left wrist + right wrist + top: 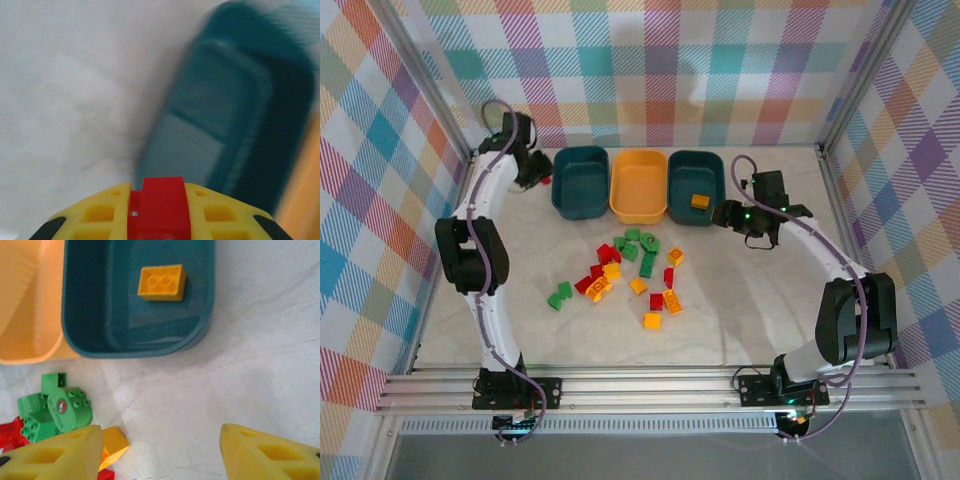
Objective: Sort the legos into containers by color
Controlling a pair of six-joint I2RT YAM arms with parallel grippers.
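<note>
1. Overhead view:
   - The left gripper (536, 180) sits at the outer side of the left teal bin (580, 190), closed on a red brick (547, 181). The likely purpose is to deliver the brick into that bin.
   - The yellow bin (638, 195) stands between the two teal bins.
   - The right gripper (725, 215) hangs just beside the right teal bin (696, 165), which holds one orange brick (700, 201).
   - The loose bricks (630, 270) lie mixed in front of the bins.
2. Left wrist view:
   - The fingers (100, 215) clamp the red brick (162, 207) on both sides.
   - The teal bin (225, 115) lies ahead, blurred. The brick is not yet over it.
3. Right wrist view:
   - The fingers (55, 455) stand wide apart with nothing between them, above the bare table (250, 380).
   - Green bricks (55, 407) lie close by, so this gripper looks free for the next pick.
</note>
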